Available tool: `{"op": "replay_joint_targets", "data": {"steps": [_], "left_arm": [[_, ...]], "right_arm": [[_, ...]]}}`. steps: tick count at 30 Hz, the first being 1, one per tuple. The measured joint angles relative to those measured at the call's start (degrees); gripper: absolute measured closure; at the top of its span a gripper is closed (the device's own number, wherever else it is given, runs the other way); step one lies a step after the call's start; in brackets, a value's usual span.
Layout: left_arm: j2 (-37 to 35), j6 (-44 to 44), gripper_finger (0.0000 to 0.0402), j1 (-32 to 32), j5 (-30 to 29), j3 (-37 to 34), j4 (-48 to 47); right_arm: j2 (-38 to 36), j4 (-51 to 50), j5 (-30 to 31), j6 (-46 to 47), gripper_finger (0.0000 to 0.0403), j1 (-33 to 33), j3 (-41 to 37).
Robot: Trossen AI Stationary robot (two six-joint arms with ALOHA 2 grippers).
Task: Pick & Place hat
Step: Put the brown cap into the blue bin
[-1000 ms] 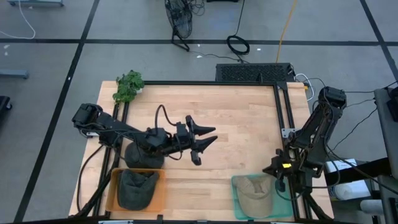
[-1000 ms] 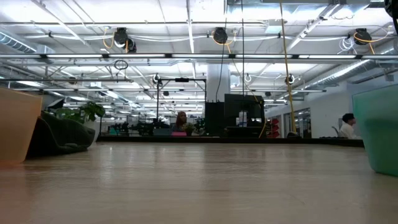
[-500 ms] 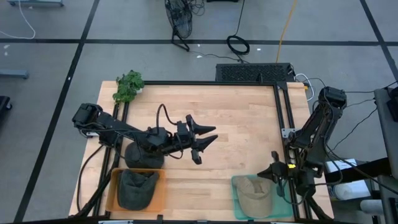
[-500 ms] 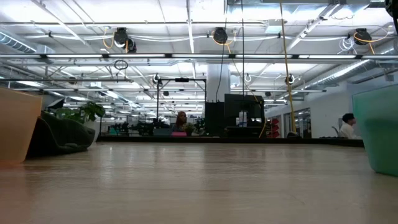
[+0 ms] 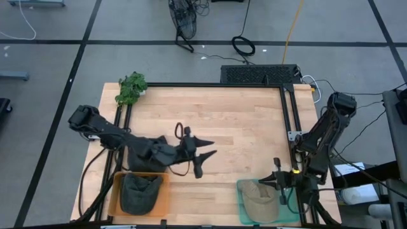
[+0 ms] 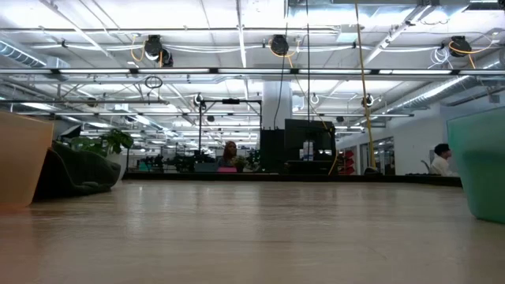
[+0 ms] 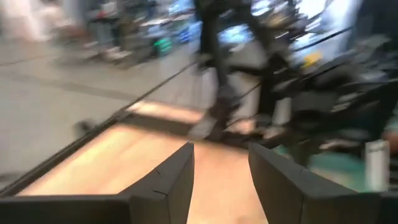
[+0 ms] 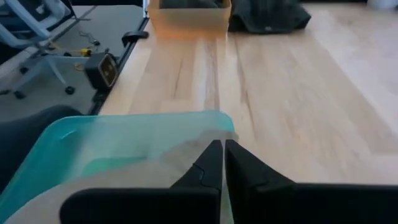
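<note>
A dark hat (image 5: 141,154) lies on the table at the left, partly under my left arm; it also shows in the low view (image 6: 79,170). Another dark hat (image 5: 140,193) lies in the orange bin (image 5: 114,194). A beige hat (image 5: 259,202) lies in the teal bin (image 5: 243,191). My left gripper (image 5: 205,159) is open and empty over the table's middle, right of the dark hat. My right gripper (image 5: 275,182) is shut above the teal bin's far edge, near the middle; its wrist view (image 8: 222,158) shows the bin's rim (image 8: 130,124) and the beige hat (image 8: 180,155) just ahead of the fingertips.
A green plant (image 5: 131,88) stands at the table's far left corner. A black frame rail (image 5: 286,121) runs along the right edge. Bare wood lies between the two bins and across the table's middle and far side (image 5: 241,121).
My left gripper has gone toward the table's near edge and a little left, staying open. My right gripper has gone toward the near edge and left, from beside the teal bin to above its far edge, near the middle.
</note>
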Motion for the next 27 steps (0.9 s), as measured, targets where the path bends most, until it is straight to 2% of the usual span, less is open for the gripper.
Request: {"op": "replay_joint_targets", "data": {"steps": [2, 4, 9, 12, 17, 21, 27], "left_arm": [[0.2, -3.2, 0.0238, -1.6, -7.2, 1.2, -5.9], [0.3, -9.3, 0.0238, -2.5, -11.3, 2.5, -12.4], [0.2, -31.9, 0.0238, -2.4, -12.5, 4.7, -33.4], [0.2, -45.5, 0.0238, -0.9, -11.2, 4.9, -47.1], [1.3, -63.6, 0.0238, 2.2, -3.5, 4.9, -66.6], [1.9, -69.3, 0.0238, 2.9, -1.0, 4.8, -74.1], [1.9, -71.9, 0.0238, 1.6, 1.5, 2.8, -77.7]], "right_arm": [[2.2, 3.3, -0.2, -2.7, 0.0403, -1.6, 0.0], [4.5, 6.0, -0.4, -4.6, 0.0403, -3.0, 0.0], [9.9, 9.4, -3.2, -5.7, 0.0403, -5.8, 0.0], [12.5, 10.0, -6.4, -5.6, 0.0403, -7.0, 0.0], [15.9, 10.8, -8.0, -5.3, 0.0403, -7.8, 0.0], [17.2, 11.6, -7.9, -7.8, 0.0403, -7.8, 0.0], [17.3, 16.3, -7.9, -19.3, 0.0403, -9.7, 0.0]]}}
